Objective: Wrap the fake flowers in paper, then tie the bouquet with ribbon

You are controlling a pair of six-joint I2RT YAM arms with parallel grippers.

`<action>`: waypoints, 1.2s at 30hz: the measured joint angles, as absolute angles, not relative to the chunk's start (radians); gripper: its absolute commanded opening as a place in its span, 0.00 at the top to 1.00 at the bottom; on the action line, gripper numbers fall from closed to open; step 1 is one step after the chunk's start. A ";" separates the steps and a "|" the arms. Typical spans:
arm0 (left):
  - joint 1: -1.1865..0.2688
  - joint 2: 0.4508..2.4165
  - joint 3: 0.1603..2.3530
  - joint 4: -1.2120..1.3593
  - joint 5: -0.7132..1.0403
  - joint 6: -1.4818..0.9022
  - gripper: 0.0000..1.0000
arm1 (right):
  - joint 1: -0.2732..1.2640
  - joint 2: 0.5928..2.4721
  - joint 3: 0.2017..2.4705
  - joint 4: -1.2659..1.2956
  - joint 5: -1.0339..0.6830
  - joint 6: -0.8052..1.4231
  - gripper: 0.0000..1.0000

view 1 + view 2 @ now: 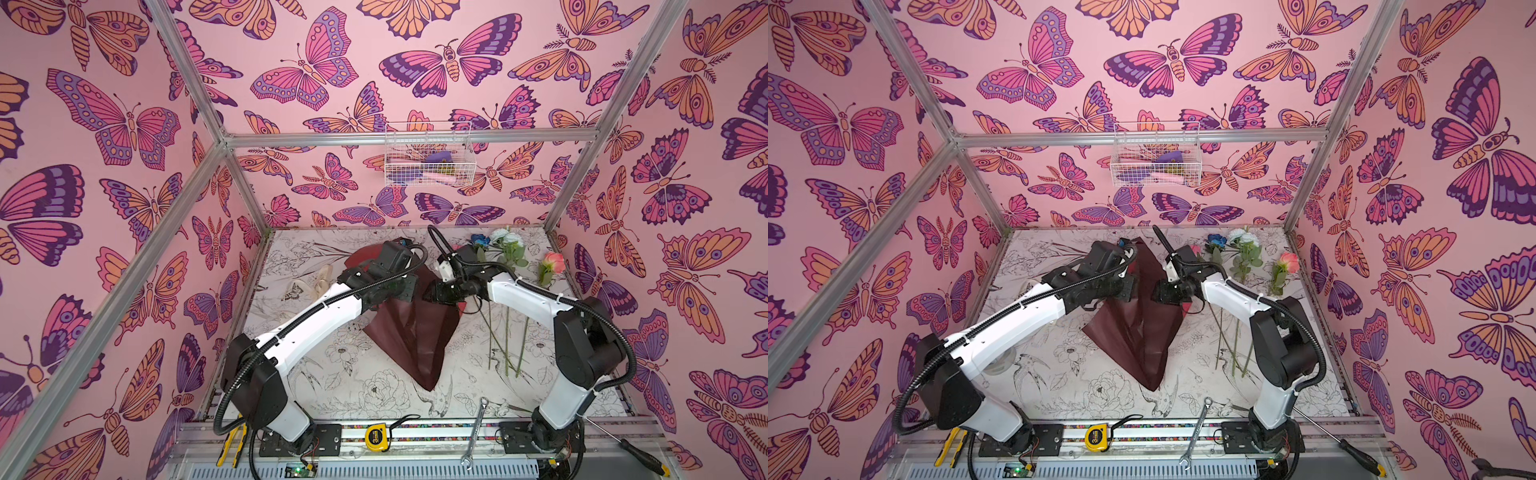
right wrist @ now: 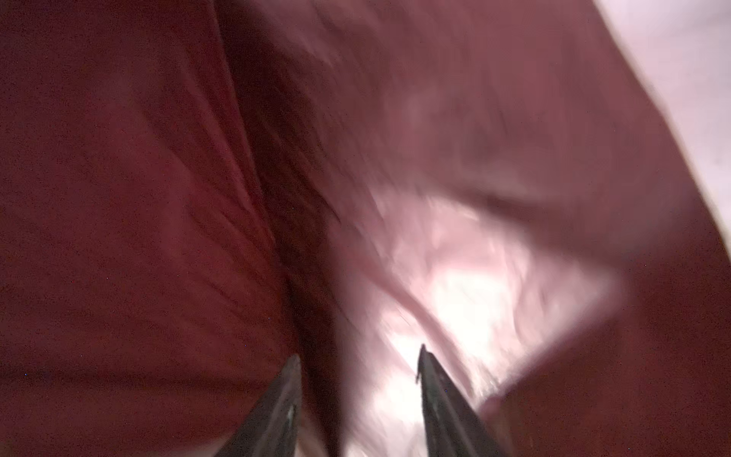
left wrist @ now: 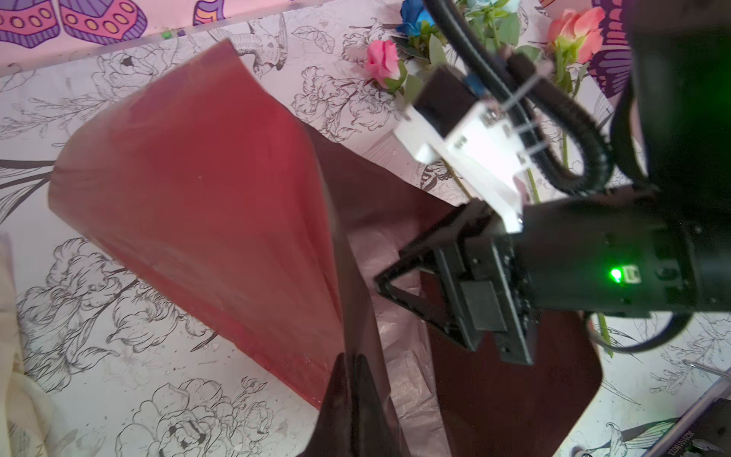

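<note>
Item, wrapping paper (image 1: 411, 332): dark red and glossy. In both top views you find it mid-table (image 1: 332, 395), gathered into a kite shape. Its long axis runs from the back wall toward the near edge, with the narrow tip (image 1: 1152, 384) at the near end and the wide end toward the back wall. Item, roses (image 1: 507, 332): they lie loose just to the right of the paper, outside it. The stems are roughly parallel to the paper's axis. The blue (image 1: 480, 240), white (image 1: 505, 237) and peach (image 1: 552, 262) heads point to the back wall, the cut ends to the near edge. A pink head (image 3: 383, 59) lies closest to the paper. Your left gripper (image 3: 350, 358) has its jaws pressed together on a raised fold of the paper. Your right gripper (image 2: 358, 352) has its jaws partly apart with a ridge of paper standing between the fingers (image 2: 431, 380), not clamped.
</note>
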State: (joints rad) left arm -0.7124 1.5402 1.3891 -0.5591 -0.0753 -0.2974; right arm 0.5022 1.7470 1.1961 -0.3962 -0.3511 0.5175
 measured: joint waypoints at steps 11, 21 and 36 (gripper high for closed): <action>-0.648 1.356 1.190 -0.506 -0.159 -0.348 1.00 | 0.521 1.700 0.931 -0.332 -0.279 0.569 0.50; -0.532 1.150 0.937 -0.495 -0.244 -0.494 1.00 | 0.567 1.583 0.782 -0.247 -0.148 0.640 0.55; -0.282 1.295 0.875 -0.402 -0.184 -0.510 1.00 | 0.766 1.401 0.629 -0.297 -0.007 0.907 0.57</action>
State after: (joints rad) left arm -0.2825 1.2953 0.8753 -0.4015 -0.1841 -0.5102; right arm 0.7662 1.4010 0.6289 -0.2970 -0.0071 0.9070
